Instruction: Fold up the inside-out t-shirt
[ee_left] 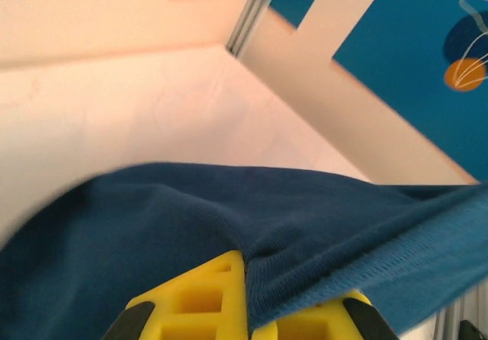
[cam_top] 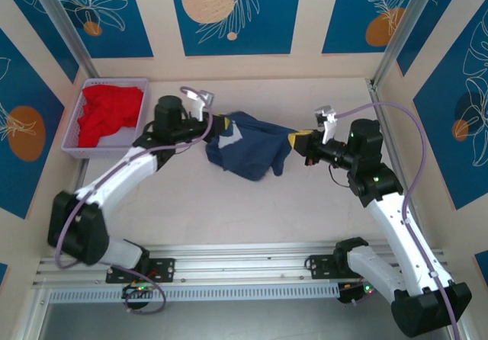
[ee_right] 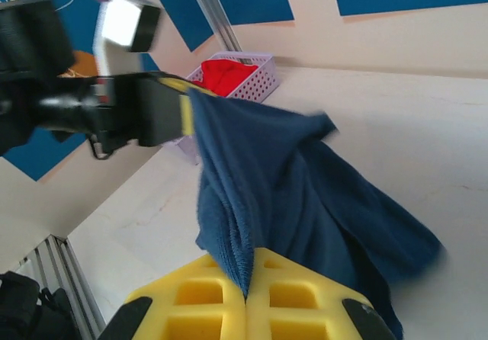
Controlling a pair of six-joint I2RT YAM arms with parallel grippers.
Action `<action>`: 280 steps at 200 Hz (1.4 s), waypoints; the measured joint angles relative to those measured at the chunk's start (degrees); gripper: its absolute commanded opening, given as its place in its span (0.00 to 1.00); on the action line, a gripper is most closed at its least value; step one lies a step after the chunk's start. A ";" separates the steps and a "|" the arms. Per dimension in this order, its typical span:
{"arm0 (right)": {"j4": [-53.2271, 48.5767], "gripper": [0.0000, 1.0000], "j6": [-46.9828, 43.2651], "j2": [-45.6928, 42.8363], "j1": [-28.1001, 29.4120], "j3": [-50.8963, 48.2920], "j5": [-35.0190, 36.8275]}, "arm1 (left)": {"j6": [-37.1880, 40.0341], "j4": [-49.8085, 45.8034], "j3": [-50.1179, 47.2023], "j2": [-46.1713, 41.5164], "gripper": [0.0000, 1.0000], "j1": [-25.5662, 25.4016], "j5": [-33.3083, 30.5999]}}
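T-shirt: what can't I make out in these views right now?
- Top view: t-shirt is bunched; sleeves and hem are lost in its folds.
- Left wrist view: one left gripper finger is partly buried under cloth and cut off at the bottom edge.
- Right wrist view: the t-shirt's right edge is blurred.

The yellow-fingered right hand [ee_right: 245,283] pinches the near edge of a navy blue cotton t-shirt [ee_right: 305,195]. The left hand [ee_right: 179,115] grips its far end. A lilac plastic basket [ee_right: 258,82] with a red garment [ee_right: 225,73] stands farther off on the pale surface [ee_right: 412,134].
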 measured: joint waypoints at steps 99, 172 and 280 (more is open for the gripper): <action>-8.74 0.00 5.38 18.23 4.07 -5.64 13.88 | 10.60 -6.43 -15.91 4.63 0.42 -12.09 -3.32; -9.31 0.00 3.52 14.40 5.05 -6.25 13.97 | 19.39 -10.56 -3.72 9.97 0.68 -17.97 -10.95; -18.27 0.32 1.42 12.35 12.00 -3.82 38.07 | 8.72 -16.04 10.34 19.76 0.00 -14.14 -1.22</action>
